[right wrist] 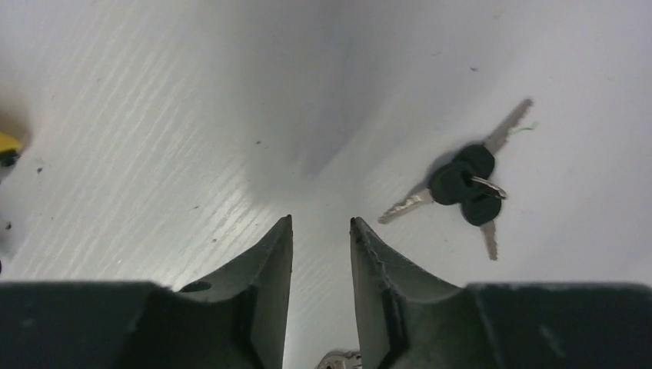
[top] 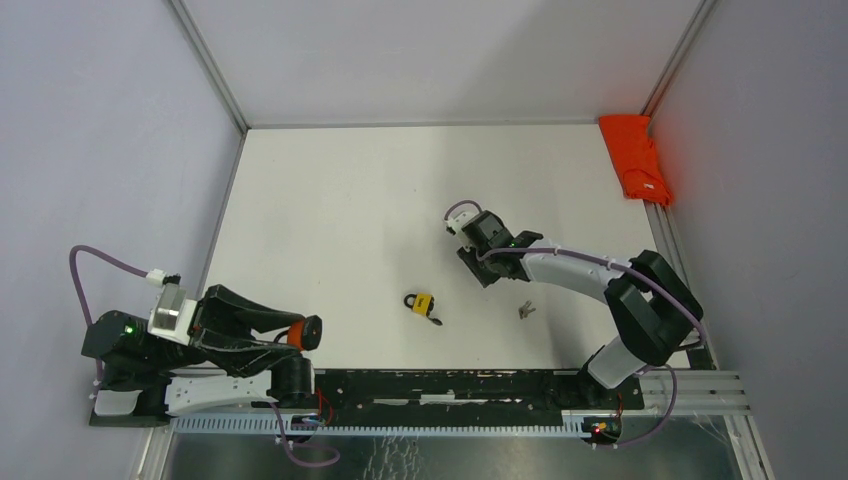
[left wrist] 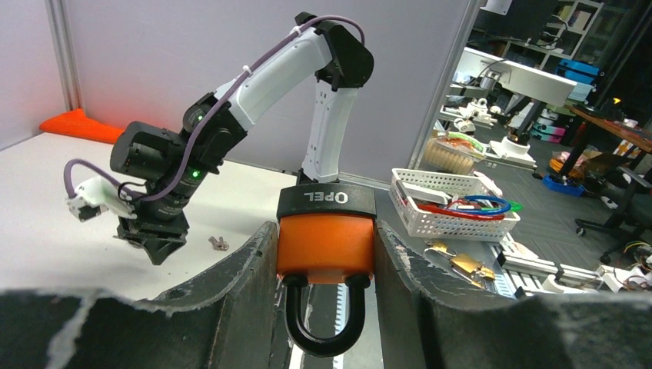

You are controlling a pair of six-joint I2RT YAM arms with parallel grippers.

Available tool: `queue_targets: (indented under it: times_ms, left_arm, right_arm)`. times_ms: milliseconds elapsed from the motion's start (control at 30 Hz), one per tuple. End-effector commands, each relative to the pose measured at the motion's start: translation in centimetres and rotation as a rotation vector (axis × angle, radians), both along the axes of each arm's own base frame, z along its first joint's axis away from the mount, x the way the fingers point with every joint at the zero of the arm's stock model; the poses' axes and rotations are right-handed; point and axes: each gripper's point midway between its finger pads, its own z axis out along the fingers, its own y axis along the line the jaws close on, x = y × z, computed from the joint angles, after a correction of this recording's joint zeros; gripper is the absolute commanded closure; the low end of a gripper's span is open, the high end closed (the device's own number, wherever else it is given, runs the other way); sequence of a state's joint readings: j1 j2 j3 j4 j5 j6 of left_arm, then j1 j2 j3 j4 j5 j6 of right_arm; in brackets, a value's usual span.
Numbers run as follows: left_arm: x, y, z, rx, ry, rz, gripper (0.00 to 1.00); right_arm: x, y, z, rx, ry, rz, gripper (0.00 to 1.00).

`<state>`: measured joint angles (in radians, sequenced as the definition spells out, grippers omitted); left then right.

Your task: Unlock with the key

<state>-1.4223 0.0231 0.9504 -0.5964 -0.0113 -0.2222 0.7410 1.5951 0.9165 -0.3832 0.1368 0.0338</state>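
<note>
My left gripper (left wrist: 325,227) is shut on an orange padlock (left wrist: 326,246) with a black end. The padlock is held off the table at the near left (top: 298,332), its black shackle pointing back towards the wrist. A bunch of black-headed keys (right wrist: 465,184) lies flat on the white table, up and to the right of my right gripper (right wrist: 321,221). That gripper is open just above the table with nothing between its fingers, and the keys are outside them. In the top view the right gripper (top: 487,272) is at mid-table and the black-headed keys are hidden.
A yellow padlock (top: 421,303) with a key in it lies left of the right gripper. Small silver keys (top: 525,309) lie near the right arm. A red cloth (top: 635,158) sits at the back right corner. Walls bound the table on the left, back and right.
</note>
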Motion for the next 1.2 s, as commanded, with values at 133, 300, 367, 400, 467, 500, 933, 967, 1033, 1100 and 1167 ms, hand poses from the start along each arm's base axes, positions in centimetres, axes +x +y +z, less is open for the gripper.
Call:
queue_targets:
  times_ms: [133,300,367,400,467,500,933,967,1033,1100,1167]
  left_arm:
    - [0.3,0.5,1.5,-0.059,-0.02,0.019,0.98]
    - [0.3,0.6,1.3,-0.056,-0.014,0.018,0.98]
    - [0.3,0.7,1.3,-0.055,-0.015,0.019,0.98]
    - [0.3,0.7,1.3,-0.055,-0.015,0.022,0.98]
    - [0.4,0.7,1.2,-0.054,-0.016,0.026,0.98]
    - [0.4,0.7,1.2,-0.053,-0.016,0.027,0.98]
    - [0.4,0.8,1.3,-0.058,-0.022,0.03,0.98]
    - [0.4,0.8,1.4,-0.058,-0.022,0.028,0.98]
    - [0.4,0.8,1.4,-0.059,-0.019,0.026,0.98]
    - [0.4,0.7,1.3,-0.056,-0.018,0.027,0.98]
    - [0.4,0.7,1.3,-0.057,-0.018,0.026,0.98]
  right_arm:
    - [4.0,-3.7,2.0,0.004,-0.076,-0.241,0.42]
    - [5.7,-4.6,1.2,-0.008,-0.062,-0.281,0.42]
    - [6.1,-4.6,0.7,-0.01,-0.052,-0.288,0.43]
    - [6.3,-4.5,0.5,-0.013,-0.048,-0.287,0.44]
    - [6.6,-4.4,0.0,-0.016,-0.043,-0.289,0.44]
    - [6.8,-4.4,-0.2,-0.013,-0.039,-0.288,0.44]
    - [5.1,-5.4,-2.8,-0.04,0.047,-0.302,0.93]
    - [5.1,-5.3,-2.7,-0.032,0.045,-0.302,0.98]
    - [5.3,-5.0,-2.1,-0.009,0.034,-0.299,1.0]
    - [5.6,-4.7,-1.2,0.01,0.019,-0.296,1.0]
    - [5.9,-4.4,0.0,0.027,0.002,-0.287,1.0]
